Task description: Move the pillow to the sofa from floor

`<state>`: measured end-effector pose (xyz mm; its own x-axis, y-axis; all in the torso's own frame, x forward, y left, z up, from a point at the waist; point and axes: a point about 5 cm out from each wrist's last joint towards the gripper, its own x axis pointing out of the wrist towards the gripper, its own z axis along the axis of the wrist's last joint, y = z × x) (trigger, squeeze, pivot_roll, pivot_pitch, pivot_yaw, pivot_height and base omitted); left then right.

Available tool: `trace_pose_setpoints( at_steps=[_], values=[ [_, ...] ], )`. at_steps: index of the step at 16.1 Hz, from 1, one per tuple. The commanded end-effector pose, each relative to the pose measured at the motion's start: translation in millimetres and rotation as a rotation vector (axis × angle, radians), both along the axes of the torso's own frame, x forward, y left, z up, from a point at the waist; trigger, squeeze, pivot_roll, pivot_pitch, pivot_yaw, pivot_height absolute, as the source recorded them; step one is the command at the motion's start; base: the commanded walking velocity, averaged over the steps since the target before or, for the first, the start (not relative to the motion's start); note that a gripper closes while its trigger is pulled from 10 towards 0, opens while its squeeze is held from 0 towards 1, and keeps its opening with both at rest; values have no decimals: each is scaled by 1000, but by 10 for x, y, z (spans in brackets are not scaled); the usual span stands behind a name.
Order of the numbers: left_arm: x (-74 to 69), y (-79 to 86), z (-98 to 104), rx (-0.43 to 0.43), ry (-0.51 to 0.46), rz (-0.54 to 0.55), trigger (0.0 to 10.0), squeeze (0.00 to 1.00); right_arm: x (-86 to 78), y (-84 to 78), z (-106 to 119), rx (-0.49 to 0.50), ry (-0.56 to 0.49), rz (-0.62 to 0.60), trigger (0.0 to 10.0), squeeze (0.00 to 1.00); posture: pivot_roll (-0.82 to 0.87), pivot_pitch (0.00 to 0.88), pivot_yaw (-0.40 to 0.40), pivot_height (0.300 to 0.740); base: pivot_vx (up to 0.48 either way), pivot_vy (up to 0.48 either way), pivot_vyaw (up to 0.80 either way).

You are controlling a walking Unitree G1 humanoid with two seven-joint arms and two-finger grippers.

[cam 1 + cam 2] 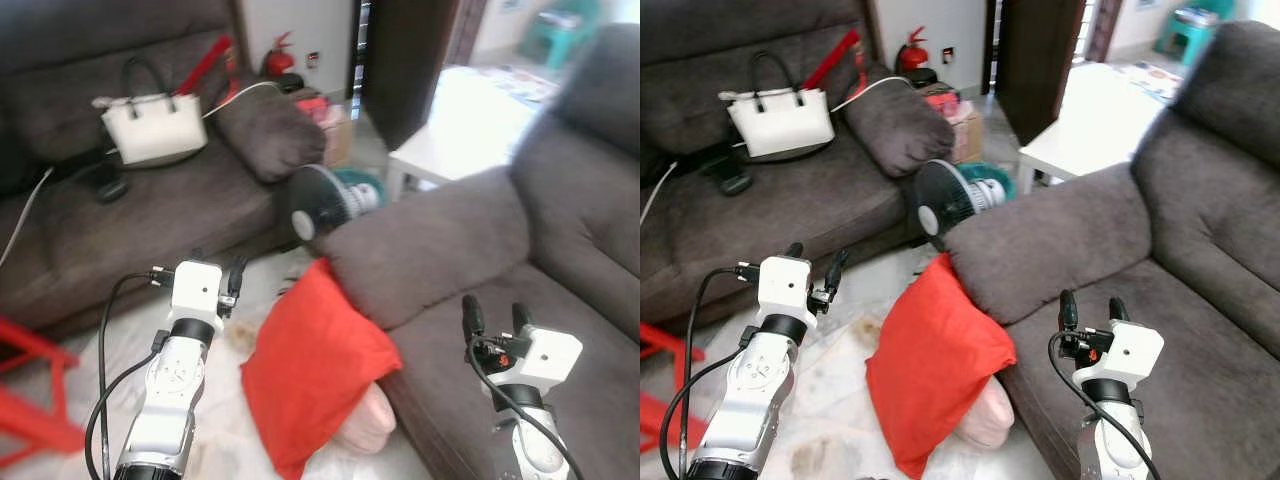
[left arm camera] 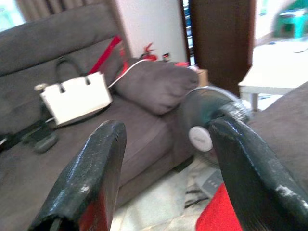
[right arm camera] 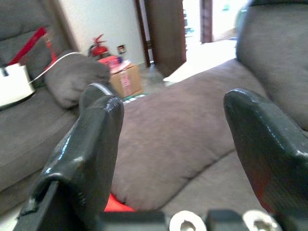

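A red pillow (image 1: 310, 365) stands tilted on the floor, leaning against the front of the grey sofa (image 1: 520, 290) on the right. A pink cushion (image 1: 365, 420) lies behind its lower corner. My left gripper (image 1: 218, 268) hovers open above the floor, to the left of the pillow and apart from it. My right gripper (image 1: 495, 315) is open over the sofa seat, right of the pillow. The left wrist view shows the red pillow's corner (image 2: 219, 214) past the open fingers (image 2: 91, 173). In the right wrist view a sliver of the red pillow (image 3: 115, 204) peeks below the sofa's armrest (image 3: 178, 139).
A second dark sofa (image 1: 130, 220) on the left holds a white handbag (image 1: 153, 125) and a grey cushion (image 1: 268, 128). A floor fan (image 1: 325, 200) stands between the sofas. A white low table (image 1: 470, 130) sits behind the armrest. A red frame (image 1: 30, 390) is at the left edge.
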<state>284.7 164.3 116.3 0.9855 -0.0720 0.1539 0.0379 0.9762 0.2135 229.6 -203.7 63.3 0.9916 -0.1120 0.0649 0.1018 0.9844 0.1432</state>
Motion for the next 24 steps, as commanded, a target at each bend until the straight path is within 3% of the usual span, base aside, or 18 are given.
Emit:
trace_pose_setpoints(
  at_steps=[1,13,24],
  values=[
    [-8,32,-17,9,15,14,10000,0,2,24,4,15,7,11,10000,0,77,36,0,740,0,0,0],
    [-4,6,-26,14,21,1,10000,0,38,36,23,23,4,23,10000,0,76,44,-3,740,271,0,0],
    [-7,-43,-67,19,48,-36,10000,0,61,23,17,20,16,27,10000,0,79,46,-7,740,0,0,0]
  ],
)
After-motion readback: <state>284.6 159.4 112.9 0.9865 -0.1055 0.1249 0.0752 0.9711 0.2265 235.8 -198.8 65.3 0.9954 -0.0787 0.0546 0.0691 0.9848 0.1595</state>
